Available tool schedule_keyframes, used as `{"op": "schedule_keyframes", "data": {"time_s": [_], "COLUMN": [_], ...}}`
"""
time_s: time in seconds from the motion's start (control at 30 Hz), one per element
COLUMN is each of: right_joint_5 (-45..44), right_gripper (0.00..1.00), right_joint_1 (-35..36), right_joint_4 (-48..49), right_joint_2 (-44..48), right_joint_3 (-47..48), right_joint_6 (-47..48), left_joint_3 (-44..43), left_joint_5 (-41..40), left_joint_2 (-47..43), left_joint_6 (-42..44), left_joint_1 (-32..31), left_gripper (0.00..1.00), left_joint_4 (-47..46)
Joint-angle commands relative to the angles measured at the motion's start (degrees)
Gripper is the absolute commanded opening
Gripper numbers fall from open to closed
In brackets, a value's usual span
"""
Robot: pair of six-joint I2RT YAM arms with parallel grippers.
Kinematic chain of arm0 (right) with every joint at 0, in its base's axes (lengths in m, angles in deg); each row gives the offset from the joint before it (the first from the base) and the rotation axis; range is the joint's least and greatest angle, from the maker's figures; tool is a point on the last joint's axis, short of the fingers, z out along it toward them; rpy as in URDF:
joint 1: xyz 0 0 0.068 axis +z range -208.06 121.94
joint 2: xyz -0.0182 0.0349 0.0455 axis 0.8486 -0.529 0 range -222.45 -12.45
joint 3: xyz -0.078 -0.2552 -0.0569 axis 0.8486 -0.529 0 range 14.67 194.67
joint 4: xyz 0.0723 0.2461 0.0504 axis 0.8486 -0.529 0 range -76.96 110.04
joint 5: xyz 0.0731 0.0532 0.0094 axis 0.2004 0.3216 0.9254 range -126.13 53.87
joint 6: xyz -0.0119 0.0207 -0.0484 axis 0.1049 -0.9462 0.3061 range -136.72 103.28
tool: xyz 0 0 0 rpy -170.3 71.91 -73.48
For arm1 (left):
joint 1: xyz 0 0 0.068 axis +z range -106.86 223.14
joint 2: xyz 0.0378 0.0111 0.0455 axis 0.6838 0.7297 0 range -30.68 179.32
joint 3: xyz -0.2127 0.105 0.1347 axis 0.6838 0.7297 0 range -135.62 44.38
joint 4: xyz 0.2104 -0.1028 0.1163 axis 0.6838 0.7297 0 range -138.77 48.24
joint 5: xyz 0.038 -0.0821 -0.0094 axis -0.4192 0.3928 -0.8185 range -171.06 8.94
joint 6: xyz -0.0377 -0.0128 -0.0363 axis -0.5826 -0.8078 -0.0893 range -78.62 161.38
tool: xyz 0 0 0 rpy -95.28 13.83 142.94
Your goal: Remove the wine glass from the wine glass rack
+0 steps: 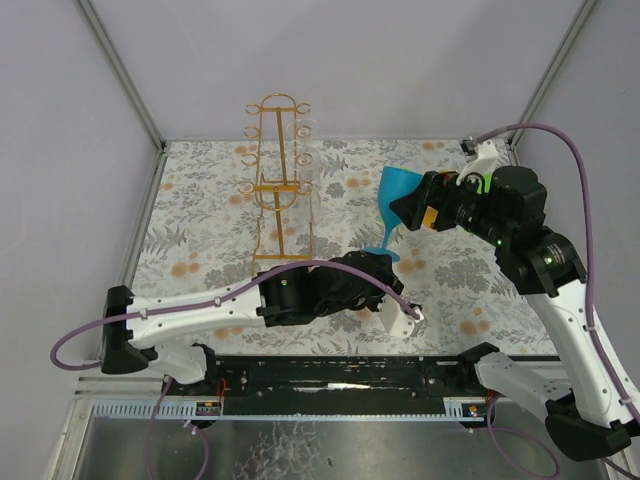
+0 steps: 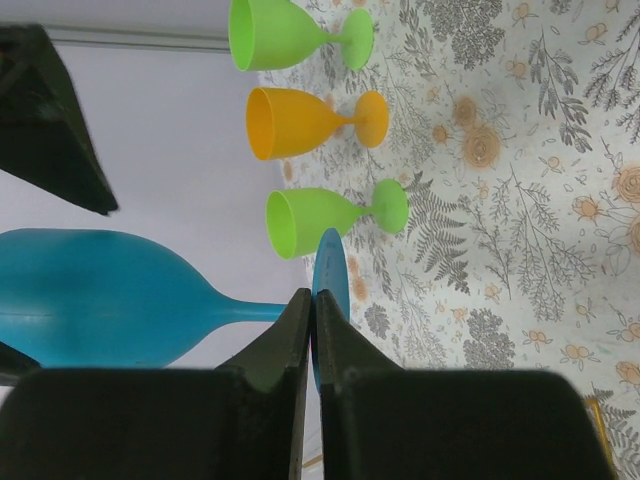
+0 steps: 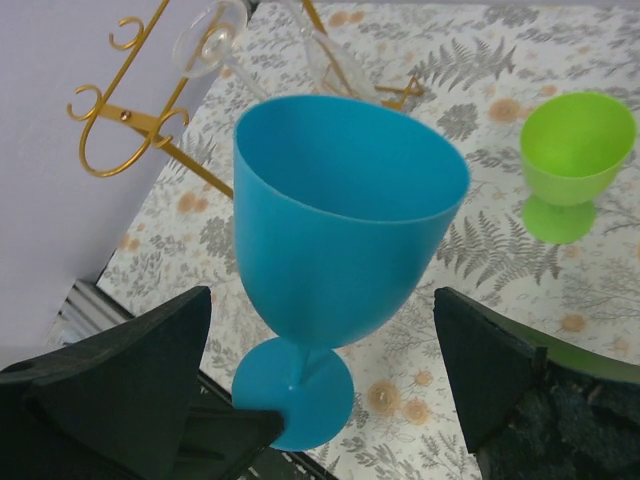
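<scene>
Black fingers of the left gripper: pressed together, only a hairline slit between them, the blue wine glass's foot clamped between them. The tips sit right where the stem of the blue wine glass meets its foot. The fingers cover that junction. The foot shows edge-on just past the tips.

Right gripper: jaws spread wide, one finger on each side of the blue bowl, level with its lower half. There is a clear gap on one side. On the other the fingertip overlaps the bowl's outline, so touching or not is unclear. No grip shown.

Blue wine glass, orientation: off the wine glass rack, between the two claws, long axis vertical, mouth up, foot down, held above the table. The near rim of the foot is hidden behind a black part at the bottom of the right wrist view. The left wrist view is turned sideways, so the glass reads as lying there, and its bowl is cut by the frame edge.

Beyond the left tips, in a row on the table: green glass nearest, then orange glass, then second green glass, clipped by the frame edge. All stand on their feet.

Rack: beyond the blue glass from the right claw and off to one side, upright, ladder frame vertical. A faint clear glass sits at its hooks. Another clear shape beside it cannot be made out.

Count: 1 rack; glasses 1 blue, 2 green, 1 orange, 1 clear for certain. Overhead, only scraps of green and orange show at the right wrist.
</scene>
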Motion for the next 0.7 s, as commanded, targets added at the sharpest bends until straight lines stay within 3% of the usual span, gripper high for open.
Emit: {"op": "schedule_keyframes", "data": {"time_s": [0.0, 0.67], "right_joint_5": [6.6, 7.8], "right_gripper": [0.99, 0.99], "right_joint_1": [0.3, 0.4], "right_joint_4": [3.4, 1.3], "right_joint_2": [-1.6, -8.4], "right_joint_3": [-1.8, 5.5], "right_joint_6": [-1.7, 1.2], "left_joint_3": [0.5, 1.5], "left_joint_5": [-2.0, -3.0], "left_joint_2": [0.2, 1.4], "left_joint_6": [2.9, 4.1], "left_joint_1": [-1.1, -1.7], "left_gripper": [0.0, 0.0], "left_joint_4": [-5.4, -5.8]}}
